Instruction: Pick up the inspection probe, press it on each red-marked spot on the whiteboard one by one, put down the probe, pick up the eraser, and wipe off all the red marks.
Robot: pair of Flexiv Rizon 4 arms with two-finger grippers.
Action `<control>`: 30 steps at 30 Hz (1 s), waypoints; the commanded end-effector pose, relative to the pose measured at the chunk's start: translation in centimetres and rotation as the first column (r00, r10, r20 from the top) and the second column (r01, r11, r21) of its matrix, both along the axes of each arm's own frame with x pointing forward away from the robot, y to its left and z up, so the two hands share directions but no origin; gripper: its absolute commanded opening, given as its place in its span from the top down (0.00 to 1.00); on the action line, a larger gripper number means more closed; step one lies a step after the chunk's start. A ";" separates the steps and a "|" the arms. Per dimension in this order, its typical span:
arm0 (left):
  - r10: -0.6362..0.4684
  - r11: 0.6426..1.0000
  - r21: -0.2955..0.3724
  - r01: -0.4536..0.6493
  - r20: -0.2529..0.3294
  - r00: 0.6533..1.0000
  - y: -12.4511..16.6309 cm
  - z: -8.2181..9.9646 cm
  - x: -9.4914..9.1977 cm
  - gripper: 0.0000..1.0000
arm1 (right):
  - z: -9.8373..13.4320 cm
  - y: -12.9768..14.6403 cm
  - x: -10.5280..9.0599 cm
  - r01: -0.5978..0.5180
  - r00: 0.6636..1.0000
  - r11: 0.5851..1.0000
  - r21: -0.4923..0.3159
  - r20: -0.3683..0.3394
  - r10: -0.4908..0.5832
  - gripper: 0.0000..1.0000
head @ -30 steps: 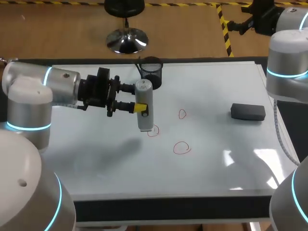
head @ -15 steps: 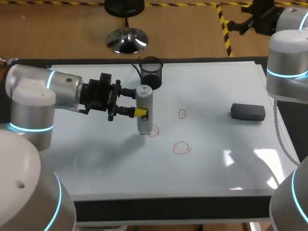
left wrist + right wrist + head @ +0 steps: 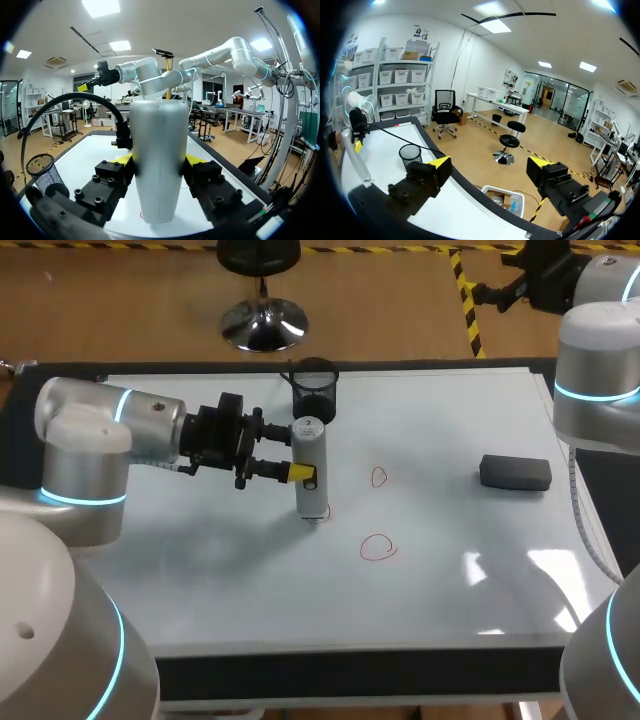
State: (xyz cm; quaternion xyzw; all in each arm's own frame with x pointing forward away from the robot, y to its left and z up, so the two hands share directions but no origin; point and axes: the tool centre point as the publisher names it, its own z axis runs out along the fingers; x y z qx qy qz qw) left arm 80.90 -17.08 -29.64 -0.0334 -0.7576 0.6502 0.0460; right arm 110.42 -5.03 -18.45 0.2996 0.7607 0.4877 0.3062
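A: Well, what is the inspection probe (image 3: 310,468) like?

B: A smooth, silver-grey cylinder with a rounded top and a dull metal sheen. It stands upright, pinched from both sides by the yellow tips of the left gripper (image 3: 300,473), and its lower end is just above the whiteboard (image 3: 200,570), covering part of a red mark (image 3: 322,516).

A: And the other marks?

B: A small red loop (image 3: 378,477) and a wider red loop (image 3: 378,547), thin lines on the glossy white surface, both apart from the probe. The eraser (image 3: 515,472), a dark matt rectangular block, lies flat well off toward the right arm's side.

A: Does the left wrist view add anything?

B: It shows the probe's body narrowing toward its foot, a sliver of red beside that foot, and a black cable (image 3: 65,102) arching away beside the probe. The black wire mesh cup (image 3: 44,170) stands beside it, its lattice plain to see.

A: The right wrist view?

B: Only that one shows the right gripper (image 3: 490,162) from close up: its blocky black fingers are spread wide with nothing between them, out past the table's far edge. The probe appears there as a slim grey post in the distance.
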 end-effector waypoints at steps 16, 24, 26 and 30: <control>-0.019 1.000 -0.007 0.019 -0.002 1.000 -1.5 -1.2 0.6 1.00 | 0.0 0.0 0.0 0.000 1.000 1.000 0.000 0.000 0.000 0.00; -0.014 1.000 0.009 0.014 -0.008 1.000 -1.6 -1.7 0.6 1.00 | 0.0 0.0 0.0 0.000 1.000 1.000 0.000 0.000 0.000 0.00; -0.006 1.000 0.017 0.006 -0.010 1.000 -1.5 -1.9 0.5 1.00 | 0.0 0.0 0.0 0.000 1.000 1.000 0.000 0.000 0.000 0.00; 0.003 1.000 0.030 -0.003 -0.012 1.000 -1.4 -2.3 0.5 1.00 | 0.0 0.0 0.0 0.000 1.000 1.000 0.000 0.000 0.000 0.00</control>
